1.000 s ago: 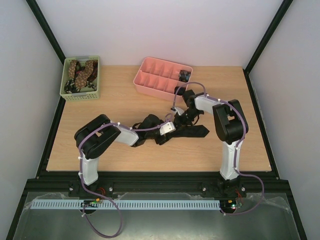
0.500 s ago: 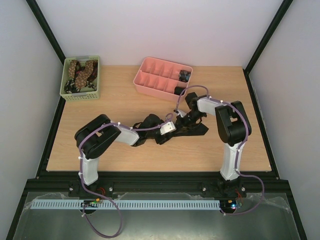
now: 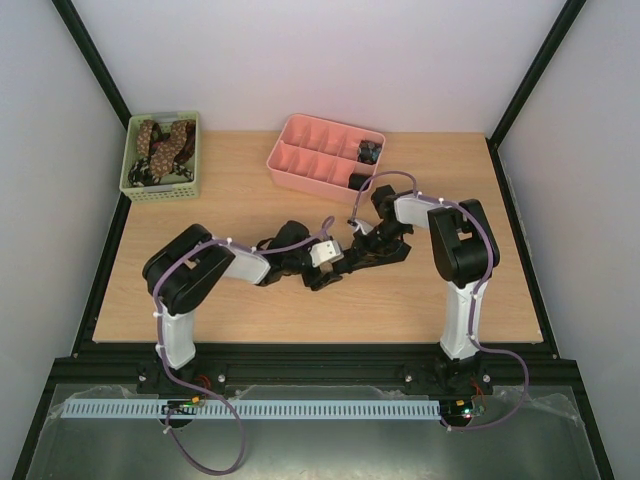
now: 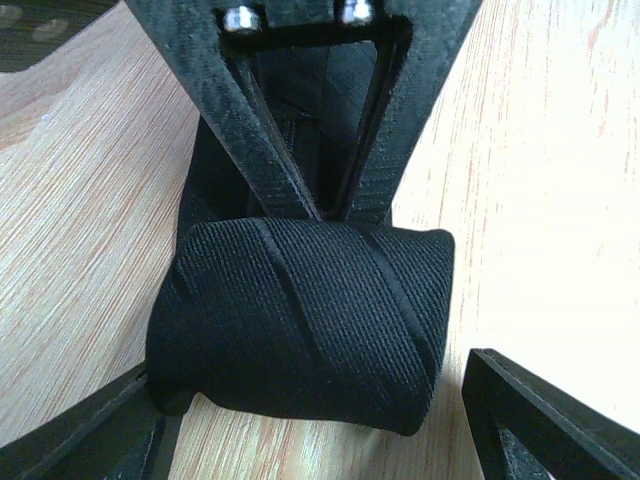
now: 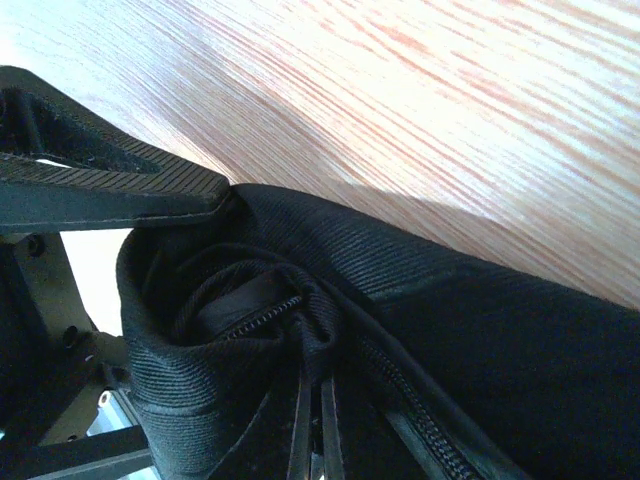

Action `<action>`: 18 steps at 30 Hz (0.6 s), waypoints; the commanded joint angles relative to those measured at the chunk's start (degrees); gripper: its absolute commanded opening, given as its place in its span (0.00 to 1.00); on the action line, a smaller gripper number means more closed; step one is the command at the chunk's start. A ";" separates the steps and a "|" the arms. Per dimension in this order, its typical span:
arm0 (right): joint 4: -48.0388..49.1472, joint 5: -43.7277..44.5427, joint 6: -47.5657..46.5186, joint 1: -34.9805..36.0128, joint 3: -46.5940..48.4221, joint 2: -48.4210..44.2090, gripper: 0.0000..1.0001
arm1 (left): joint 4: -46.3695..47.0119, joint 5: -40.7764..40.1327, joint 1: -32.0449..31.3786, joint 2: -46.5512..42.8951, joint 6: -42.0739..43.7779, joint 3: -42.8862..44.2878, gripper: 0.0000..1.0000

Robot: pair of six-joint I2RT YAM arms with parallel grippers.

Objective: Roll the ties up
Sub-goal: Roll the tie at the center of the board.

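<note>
Two arms meet over the middle of the pale wooden surface (image 3: 200,220) in the overhead view, the left gripper (image 3: 336,270) and right gripper (image 3: 360,254) nose to nose, with a black woven fabric necktie (image 3: 388,258) lying under and just right of both sets of fingers. Well beyond the left fingers and off to their left stands a green slotted plastic basket (image 3: 160,190) holding brown pale-spotted neckties (image 3: 160,145). Beyond the right fingers sits a pink compartmented plastic tray (image 3: 300,180) with small dark rolled coils (image 3: 369,152) in its right-hand compartments. Seen from the left wrist, the tie's rolled end (image 4: 310,320) sits between the left fingers (image 4: 540,420), which stand spread: one touches the roll's side, the other stands clear with bare surface showing in the gap. Past the roll, the right arm's two fingers (image 4: 265,150) slant down together into a closed V, their tips meeting at the roll's top edge. From the right wrist, those fingers (image 5: 312,430) press together with the tie's fabric (image 5: 450,330) bunched around their tips, and one left finger (image 5: 110,195) touches the roll's upper left edge.
</note>
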 commanded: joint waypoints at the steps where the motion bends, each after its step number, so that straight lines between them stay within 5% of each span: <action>1: 1.93 7.91 -1.74 -0.16 -2.42 4.78 0.02 | 0.76 6.00 0.30 2.19 -3.37 2.66 0.79; 9: 1.74 7.27 -1.45 -0.11 -1.77 4.91 0.01 | 2.23 4.94 0.12 5.64 -3.13 6.27 0.74; 18: -0.29 0.65 0.45 -1.54 0.33 0.52 0.11 | -2.12 3.02 0.27 3.77 -1.82 3.62 0.30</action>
